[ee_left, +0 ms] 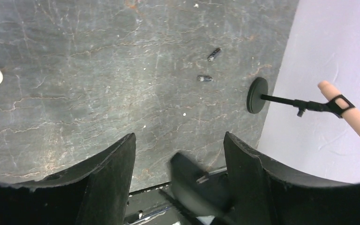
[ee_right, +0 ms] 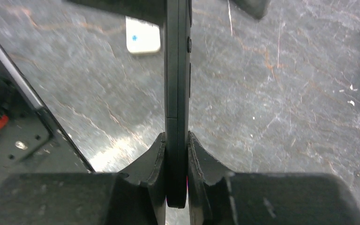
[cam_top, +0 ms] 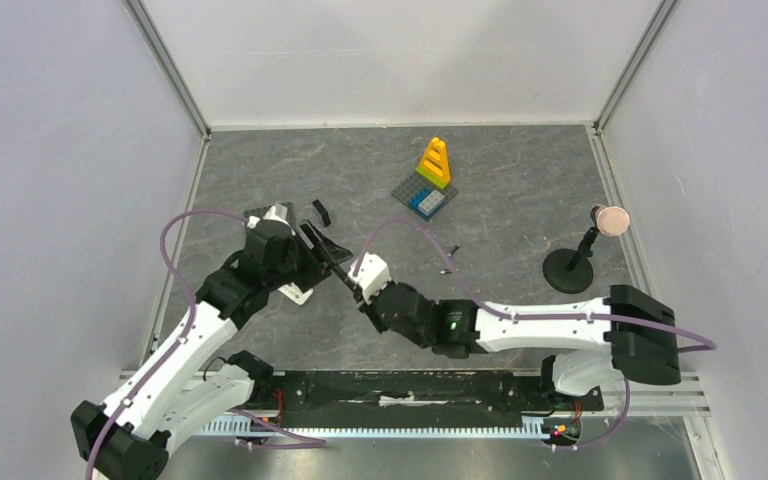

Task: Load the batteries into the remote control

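Right hand clamps remote control edge-on, left hand spread loose around its end, probably regripping; batteries lie on desk.

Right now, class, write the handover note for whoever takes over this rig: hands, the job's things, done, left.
Right hand: shut on the remote control, held edge-on off the table.
Left hand: open, close by the remote.
Two batteries lie loose on the table, apart from both hands.
Done: remote is lifted.
Left: pick up each battery and seat it in the remote.
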`<act>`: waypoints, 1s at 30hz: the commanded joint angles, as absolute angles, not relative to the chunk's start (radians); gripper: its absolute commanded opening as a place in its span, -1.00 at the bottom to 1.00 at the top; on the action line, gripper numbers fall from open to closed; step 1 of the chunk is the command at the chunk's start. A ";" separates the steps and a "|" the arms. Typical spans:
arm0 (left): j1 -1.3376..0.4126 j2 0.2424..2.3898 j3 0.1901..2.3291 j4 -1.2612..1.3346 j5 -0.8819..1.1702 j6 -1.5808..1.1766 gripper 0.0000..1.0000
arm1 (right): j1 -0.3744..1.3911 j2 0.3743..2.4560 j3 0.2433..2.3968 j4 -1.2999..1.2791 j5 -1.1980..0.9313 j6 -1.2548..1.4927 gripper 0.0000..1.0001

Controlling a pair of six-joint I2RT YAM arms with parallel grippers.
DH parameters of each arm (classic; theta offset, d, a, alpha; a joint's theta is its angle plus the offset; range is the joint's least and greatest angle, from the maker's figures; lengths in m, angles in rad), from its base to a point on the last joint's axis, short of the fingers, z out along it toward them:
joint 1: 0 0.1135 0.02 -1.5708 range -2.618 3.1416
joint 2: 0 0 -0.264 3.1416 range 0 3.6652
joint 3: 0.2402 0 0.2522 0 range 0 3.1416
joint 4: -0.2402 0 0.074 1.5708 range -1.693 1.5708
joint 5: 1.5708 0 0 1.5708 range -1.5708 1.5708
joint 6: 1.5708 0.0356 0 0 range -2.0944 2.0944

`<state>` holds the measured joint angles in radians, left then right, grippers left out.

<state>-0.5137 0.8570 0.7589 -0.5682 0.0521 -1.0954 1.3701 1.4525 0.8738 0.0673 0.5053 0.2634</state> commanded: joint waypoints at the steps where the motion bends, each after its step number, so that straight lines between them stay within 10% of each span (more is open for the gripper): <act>1: -0.506 0.779 0.780 -0.506 0.042 -0.954 0.49 | 1.274 1.360 0.942 0.049 0.284 0.358 -1.00; 23: -0.507 0.570 0.644 -0.005 0.392 -0.881 0.54 | 1.028 1.236 0.948 0.312 -0.513 0.828 -1.00; 30: -0.506 0.580 0.608 0.157 0.496 -0.959 0.13 | 1.009 1.233 0.916 0.426 -0.568 0.938 -1.00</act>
